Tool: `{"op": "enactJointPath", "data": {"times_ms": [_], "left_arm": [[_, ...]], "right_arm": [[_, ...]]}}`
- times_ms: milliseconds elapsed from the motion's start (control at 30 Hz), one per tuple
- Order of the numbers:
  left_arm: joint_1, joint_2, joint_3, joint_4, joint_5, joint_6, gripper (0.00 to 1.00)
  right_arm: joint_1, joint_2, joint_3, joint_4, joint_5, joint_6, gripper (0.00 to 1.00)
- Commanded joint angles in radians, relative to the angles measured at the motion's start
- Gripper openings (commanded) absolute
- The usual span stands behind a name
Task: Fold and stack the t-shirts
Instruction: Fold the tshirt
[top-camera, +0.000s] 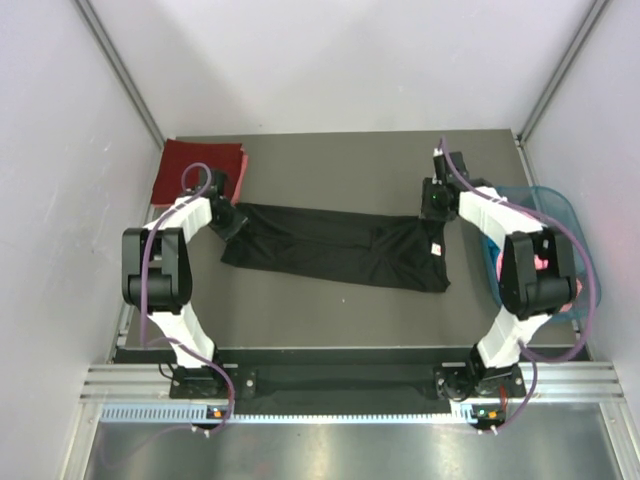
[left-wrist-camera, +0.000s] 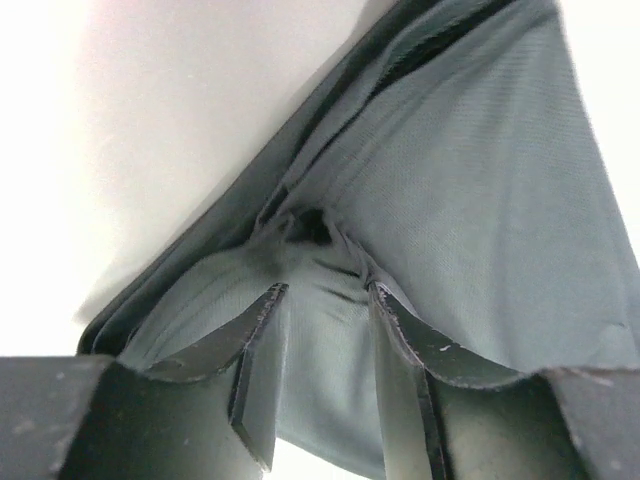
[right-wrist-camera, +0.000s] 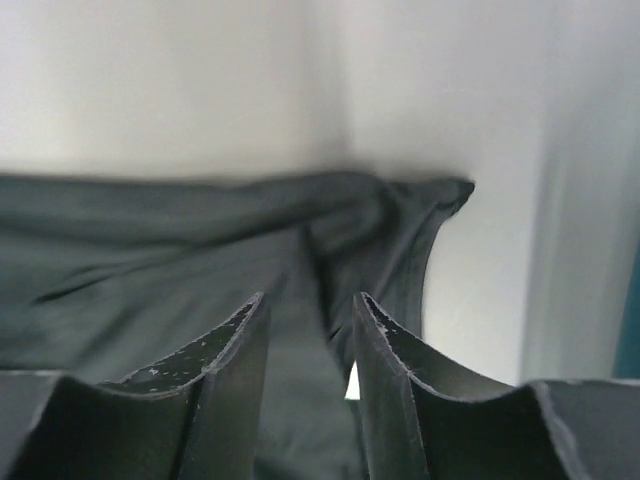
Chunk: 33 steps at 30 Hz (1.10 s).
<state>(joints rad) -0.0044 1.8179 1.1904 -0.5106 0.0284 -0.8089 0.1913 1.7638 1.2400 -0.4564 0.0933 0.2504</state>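
Black t-shirt (top-camera: 330, 245): lying flat on the tabletop (top-camera: 330, 175), drawn out into a long band from left to right across its middle; narrower at the left end, wider and squarer at the right end, slanting slightly nearer toward the right.
Left end of the black t-shirt: under the left arm's wrist, folded edges running away in layers, cloth puckered into a small dark knot of creases just beyond the tips.
Left jaws: standing part-way apart, astride the cloth; both fingers (left-wrist-camera: 255, 335) down at the fabric, which shows loose and wrinkled across the gap between them, clamped by neither.
Right end of the black t-shirt: under the right arm's wrist, its corner and hem curling just past the tips, a small pale tag (top-camera: 437, 250) at the right edge.
Right jaws: standing apart to a middling width, holding nothing; fingers (right-wrist-camera: 225, 375) set over the cloth, a bright sliver of the shirt's tag showing in the gap near the right-hand finger.
Dark red t-shirt (top-camera: 195, 170): folded into a rough square at the far left corner of the tabletop, just behind the left arm, apart from the black one.
Teal basket (top-camera: 570, 215): at the right edge of the tabletop, beside and partly behind the right arm.
Pink cloth (top-camera: 576, 290): bunched inside the basket, largely hidden by the right arm.
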Motion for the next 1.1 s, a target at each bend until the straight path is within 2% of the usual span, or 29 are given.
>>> {"op": "enactJointPath", "data": {"times_ms": [0,133,267,367,533,633,833,1067], "left_arm": [[0.007,-0.109,0.066,-0.06,-0.05,0.023,0.43],[0.009,-0.14,0.058,-0.114,-0.068,0.08,0.43],[0.007,-0.192,-0.046,-0.102,-0.105,0.119,0.42],[0.009,-0.183,-0.096,-0.08,-0.136,0.134,0.4],[0.038,-0.146,-0.14,-0.095,-0.195,0.116,0.4],[0.093,-0.126,-0.17,-0.126,-0.187,0.086,0.39],[0.116,-0.212,-0.233,-0.118,-0.219,0.062,0.36],[0.115,-0.207,-0.129,-0.146,-0.154,0.08,0.37]], "right_arm": [[-0.003,-0.131,0.047,-0.085,-0.076,0.085,0.4],[0.046,-0.173,-0.033,-0.073,-0.135,0.125,0.36],[0.083,-0.185,-0.128,-0.035,-0.162,0.17,0.25],[0.082,-0.185,-0.192,0.024,-0.193,0.207,0.21],[0.08,-0.19,-0.266,0.056,-0.158,0.22,0.2],[0.076,-0.194,-0.31,0.061,-0.13,0.221,0.2],[0.074,-0.222,-0.346,0.073,-0.115,0.21,0.2],[0.073,-0.256,-0.295,0.048,-0.113,0.217,0.2]]}}
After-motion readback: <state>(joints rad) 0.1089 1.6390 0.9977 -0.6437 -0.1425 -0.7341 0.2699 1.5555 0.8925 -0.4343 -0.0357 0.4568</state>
